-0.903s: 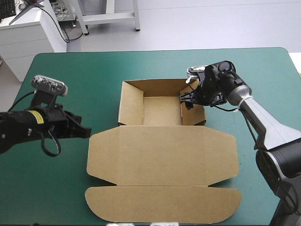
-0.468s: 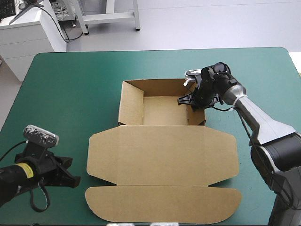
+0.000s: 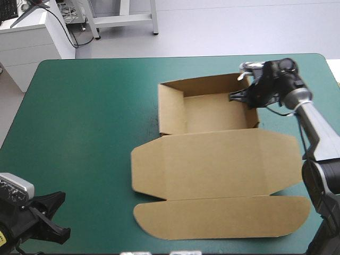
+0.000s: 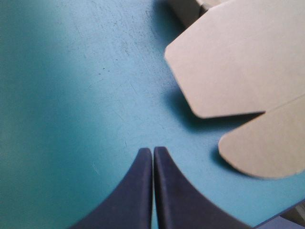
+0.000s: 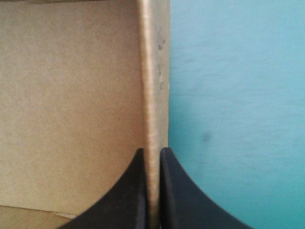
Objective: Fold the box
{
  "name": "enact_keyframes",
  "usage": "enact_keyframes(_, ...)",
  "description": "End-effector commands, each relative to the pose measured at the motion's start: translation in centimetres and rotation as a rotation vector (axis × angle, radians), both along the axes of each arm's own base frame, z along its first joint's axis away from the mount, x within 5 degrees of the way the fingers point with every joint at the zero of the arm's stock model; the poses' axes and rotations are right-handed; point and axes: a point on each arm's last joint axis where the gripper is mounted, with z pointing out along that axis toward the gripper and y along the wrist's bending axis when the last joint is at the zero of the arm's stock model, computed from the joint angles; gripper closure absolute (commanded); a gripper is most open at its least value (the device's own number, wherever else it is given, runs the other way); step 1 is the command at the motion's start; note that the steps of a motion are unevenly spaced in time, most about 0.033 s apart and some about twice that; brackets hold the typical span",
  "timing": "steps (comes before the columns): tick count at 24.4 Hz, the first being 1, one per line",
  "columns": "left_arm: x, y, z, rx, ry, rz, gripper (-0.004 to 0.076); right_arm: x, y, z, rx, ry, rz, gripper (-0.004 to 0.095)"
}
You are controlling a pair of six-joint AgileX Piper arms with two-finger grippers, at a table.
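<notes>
Two tools, only one on box [image 3: 212, 114]. Right tool [image 5: 152, 150] pinches box's right wall [image 5: 155, 71], board between nearly closed fingers. Left tool [image 4: 153, 149] pressed together, empty, well apart from box, off lid's [image 3: 215, 159] near left corner. Box lies a little right of bench's [image 3: 79, 106] middle, toward the back. Lid flat, nearward of tray, long axis left-right. Judgement: right arm nearer; coming move turns on its wall grip.

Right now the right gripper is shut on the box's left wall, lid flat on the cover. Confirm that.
Wrong wall. The right gripper is shut on the right wall of the box, not the left, as the high view shows; the right wrist view has that wall between its fingers. The lid does lie flat on the teal-green cover.
</notes>
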Motion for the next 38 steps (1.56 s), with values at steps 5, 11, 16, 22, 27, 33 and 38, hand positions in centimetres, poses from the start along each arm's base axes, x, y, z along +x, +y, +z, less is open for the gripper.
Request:
enact_keyframes(5,0.0,0.3,0.8,-0.005,-0.079,0.017,0.0732,-2.6,-13.6,5.5,-0.074,-0.118,-0.267,0.0927)
enact_keyframes(11,0.0,0.3,0.9,-0.006,-0.081,0.017,0.0732,-4.1,-19.5,4.6,-0.086,-0.089,-0.42,0.0927)
enact_keyframes(16,0.0,0.3,0.9,-0.006,-0.081,0.017,0.0732,-5.1,-23.2,2.8,-0.103,-0.011,-0.452,0.0923)
enact_keyframes(22,-0.1,0.2,0.8,-0.011,-0.069,0.011,0.0732,-6.1,-24.7,1.7,-0.092,0.073,-0.46,0.0641)
enact_keyframes(27,0.0,0.2,0.8,-0.009,-0.076,0.012,0.0732,-6.4,-24.4,2.3,-0.084,0.068,-0.481,0.0269)
enact_keyframes(33,-0.2,0.0,0.8,-0.032,-0.063,-0.005,0.0732,-8.2,-22.1,6.6,0.001,-0.075,-0.475,0.0297)
enact_keyframes(38,-0.2,-0.1,0.8,-0.047,-0.058,-0.015,0.0732,-9.6,-17.3,10.9,0.102,-0.232,-0.324,0.0668)
